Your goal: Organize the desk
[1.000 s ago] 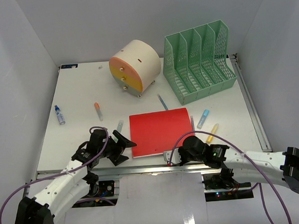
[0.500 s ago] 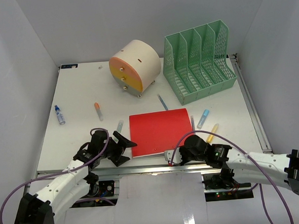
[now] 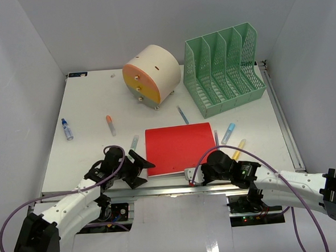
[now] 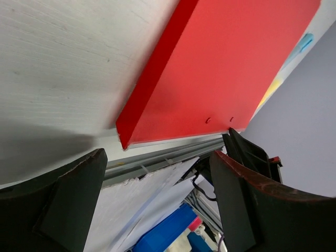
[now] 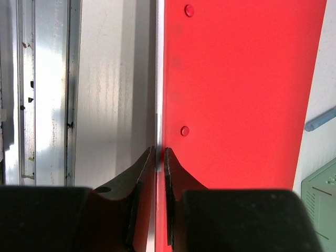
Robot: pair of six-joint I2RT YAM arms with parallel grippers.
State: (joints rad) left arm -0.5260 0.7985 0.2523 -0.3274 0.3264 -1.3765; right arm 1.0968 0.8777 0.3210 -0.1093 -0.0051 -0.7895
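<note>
White desk [image 3: 89,148]: fills the enclosure floor, rail nearest. Red folder [image 3: 179,147]: near centre, beside rail. Right gripper [image 3: 189,175]: pinched on folder's near edge, probably to lift it. Left gripper [image 3: 143,163]: jaws spread at folder's near-left corner, presumably to steady it.

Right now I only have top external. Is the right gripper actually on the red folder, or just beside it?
Observer: On it. In the right wrist view the right gripper has its jaws nearly shut, and the red folder has its near edge running into the slit between them.
Operator: Left one?
Observer: The left gripper is wide open. The folder's near left corner lies ahead between its fingers, untouched.
Operator: Folder lifted?
Observer: Not that I can see. In the left wrist view its left edge lies on the desk.
</note>
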